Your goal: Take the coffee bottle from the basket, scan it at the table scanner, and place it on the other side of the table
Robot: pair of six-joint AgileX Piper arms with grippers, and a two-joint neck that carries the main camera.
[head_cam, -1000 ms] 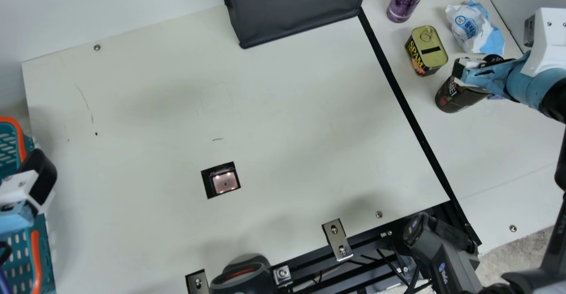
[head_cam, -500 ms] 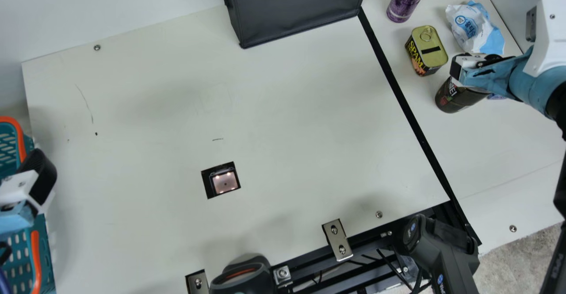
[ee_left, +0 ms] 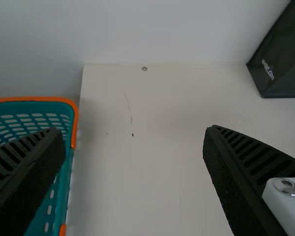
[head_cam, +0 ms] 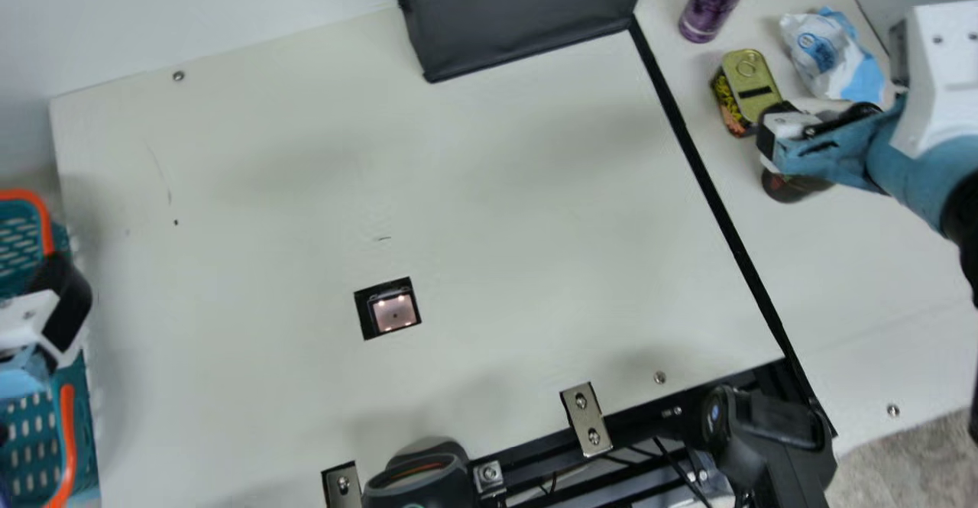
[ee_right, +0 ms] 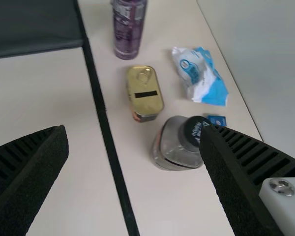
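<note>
Main view: the black strip (head_cam: 732,233) divides the desk (head_cam: 535,187); the scanner (head_cam: 395,314) and, farther off, the basket (head_cam: 68,431) lie on one side of it. On the opposite side the coffee bottle (head_cam: 791,189) stands, partly covered by the right hand (head_cam: 772,139). The left hand (head_cam: 63,294) hangs over the basket, on the scanner's side of the strip.

Left wrist view: that hand is spread wide and empty.

Right wrist view: this hand is open too, the bottle upright near one finger; contact I can't tell. Placing looks essentially done, so whatever move comes next calls for not catching the cap (ee_right: 194,129) or nudging the tin (ee_right: 145,91).
</note>
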